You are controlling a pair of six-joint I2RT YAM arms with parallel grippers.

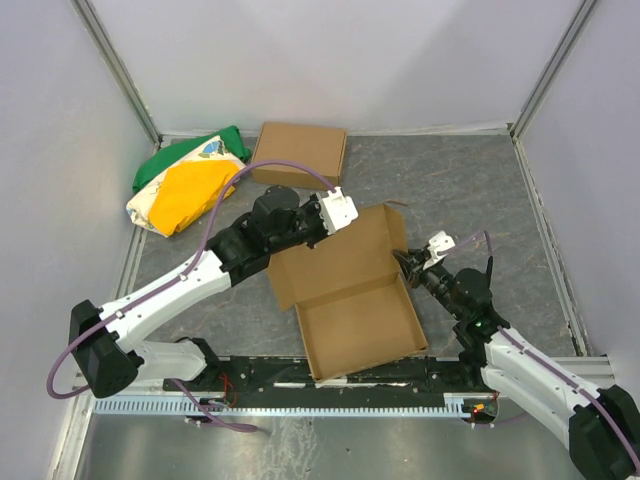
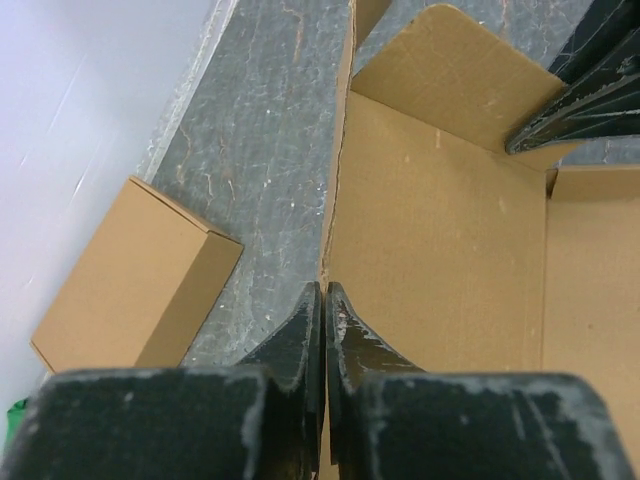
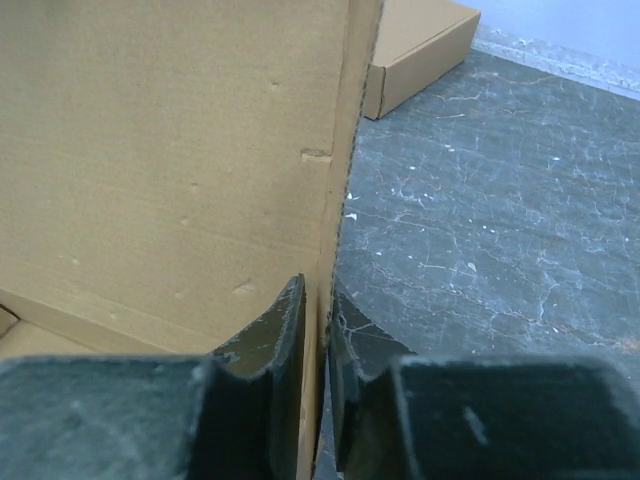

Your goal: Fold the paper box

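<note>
The paper box (image 1: 350, 300) lies open at the table's centre: a shallow tray toward the near edge, with its lid panel raised behind it. My left gripper (image 1: 322, 235) is shut on the lid's far edge. In the left wrist view the cardboard (image 2: 440, 250) edge runs straight into the shut left gripper (image 2: 325, 290). My right gripper (image 1: 407, 262) is at the lid's right edge. In the right wrist view that upright panel (image 3: 170, 150) sits between the close-set jaws of the right gripper (image 3: 318, 290). The right gripper's fingers (image 2: 580, 100) also show in the left wrist view.
A ready-made brown cardboard box (image 1: 300, 152) (image 2: 130, 280) (image 3: 420, 50) lies at the back, just behind the left gripper. A green, yellow and white bag (image 1: 190, 185) rests at the back left. White walls enclose the grey table (image 1: 470, 190) on three sides.
</note>
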